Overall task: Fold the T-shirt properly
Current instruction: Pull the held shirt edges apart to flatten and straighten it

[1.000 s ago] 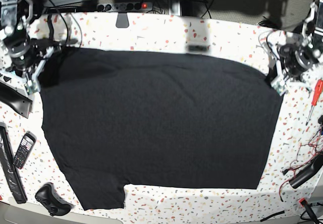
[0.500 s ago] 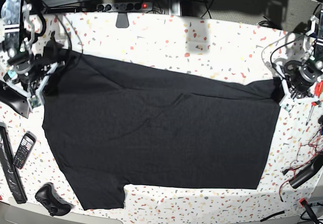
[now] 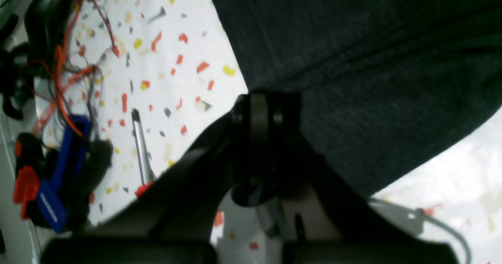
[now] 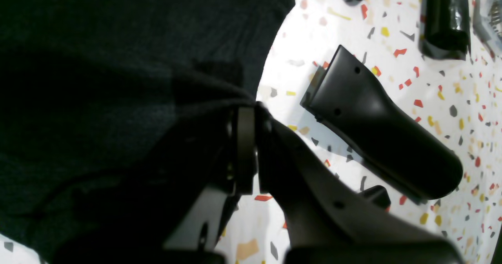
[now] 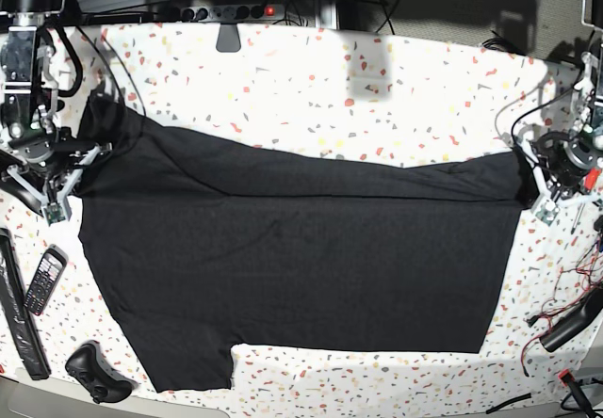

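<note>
The T-shirt (image 5: pixel 301 258) lies spread on the speckled tabletop (image 5: pixel 396 79), plain black side up, w/ its far edge lifted and pulled toward the near side as a long fold band along the far side. Right hand (image 4: pixel 245 138) is clamped shut on a bunched corner of fabric at the base view's left end; left hand (image 3: pixel 264 111) is pinched closed on the opposite corner at the right end. Holding both far corners at once probably keeps the fold edge taut and straight, so the top half can be laid evenly over the bottom. Near hem and one sleeve rest flat, anchoring the cloth. A phone (image 5: pixel 43 281) and a screwdriver (image 3: pixel 141 150) sit off to the sides, clear of the fabric.
</note>
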